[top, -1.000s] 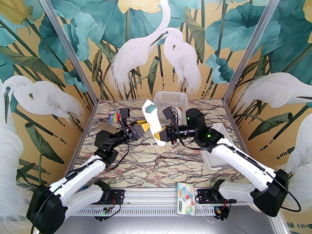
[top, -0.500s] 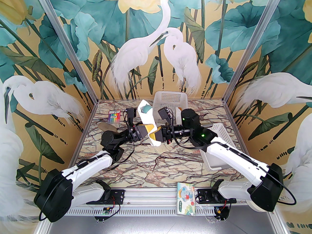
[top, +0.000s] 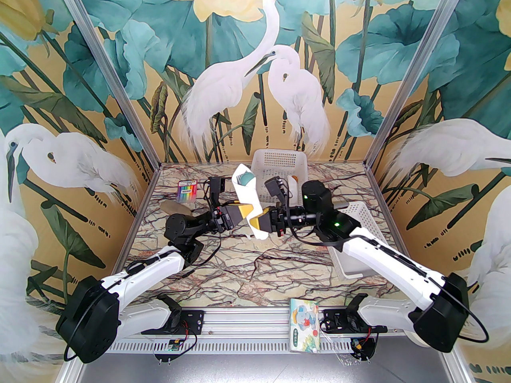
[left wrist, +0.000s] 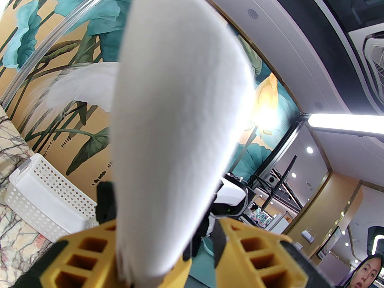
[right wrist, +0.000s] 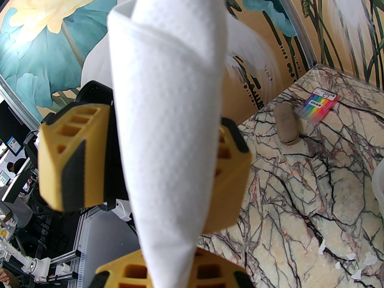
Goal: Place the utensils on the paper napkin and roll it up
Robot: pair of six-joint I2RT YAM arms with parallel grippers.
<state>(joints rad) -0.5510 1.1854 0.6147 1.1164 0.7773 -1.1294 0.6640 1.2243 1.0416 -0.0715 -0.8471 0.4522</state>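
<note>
Seemingly almost finished: the paper napkin [top: 249, 193], rolled around the utensils [top: 244, 178], hangs tilted above the desk [top: 255, 261] in the clenched right end effector [top: 258, 224], the left end effector [top: 244, 210] straddling it unclamped; only securing and setting down remain.

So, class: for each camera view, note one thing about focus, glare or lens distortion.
Top view: even light, and the wide lens splays the frame posts outward. Left wrist view: the napkin is close and soft, its right edge is washed out, and the ceiling light glares. Right wrist view: the napkin's embossing is soft and the table is sharp.
</note>
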